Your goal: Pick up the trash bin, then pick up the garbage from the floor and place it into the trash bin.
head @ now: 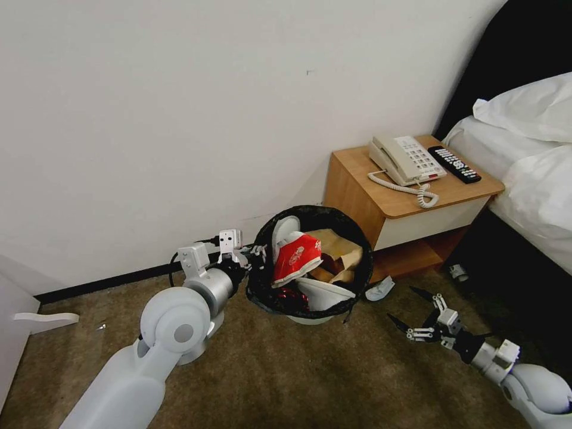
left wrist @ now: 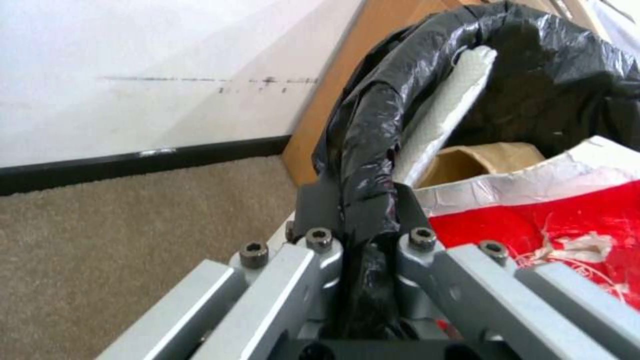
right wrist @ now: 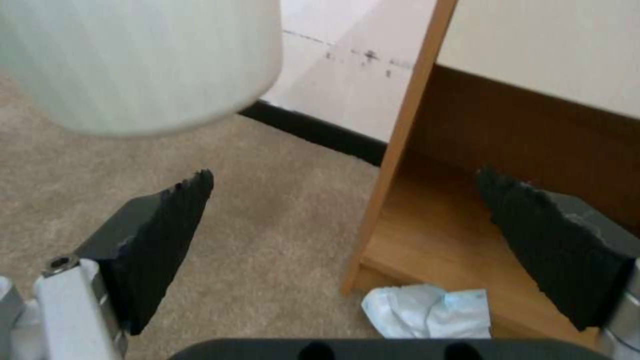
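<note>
in the trash bin (head: 310,262), no legible writing.

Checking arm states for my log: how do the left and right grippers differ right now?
The left gripper has its jaws shut on the bag-lined rim of the trash bin, holding it; the right gripper has its jaws spread wide and holds nothing. The left is at rim height beside the wall; the right hangs low over the carpet, facing a pale-blue face mask by the nightstand. Both have dark jaws.
</note>
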